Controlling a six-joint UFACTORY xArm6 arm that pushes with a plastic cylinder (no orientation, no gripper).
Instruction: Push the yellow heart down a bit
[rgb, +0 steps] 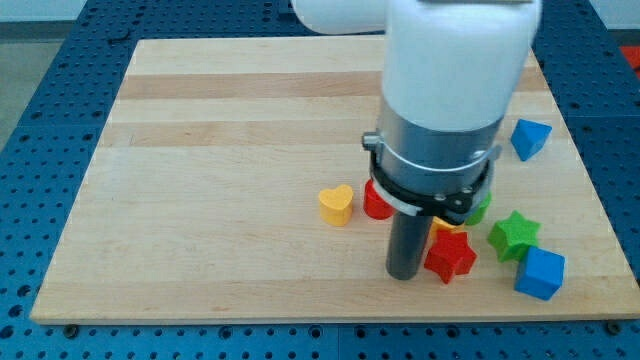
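Below-right of yellow heart (337, 204), my tip (404, 275) sits just left of red star (450, 256); no pincer on rig.

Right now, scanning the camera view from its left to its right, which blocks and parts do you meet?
yellow heart → red block, partly hidden by the arm → my tip → red star → green star → blue cube. The blocks tucked behind the arm and the upper blue block are left out.

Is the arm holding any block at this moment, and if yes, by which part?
Nothing is held. The arm ends in a plain rod; my tip rests on the board, just left of the red star and to the lower right of the yellow heart.
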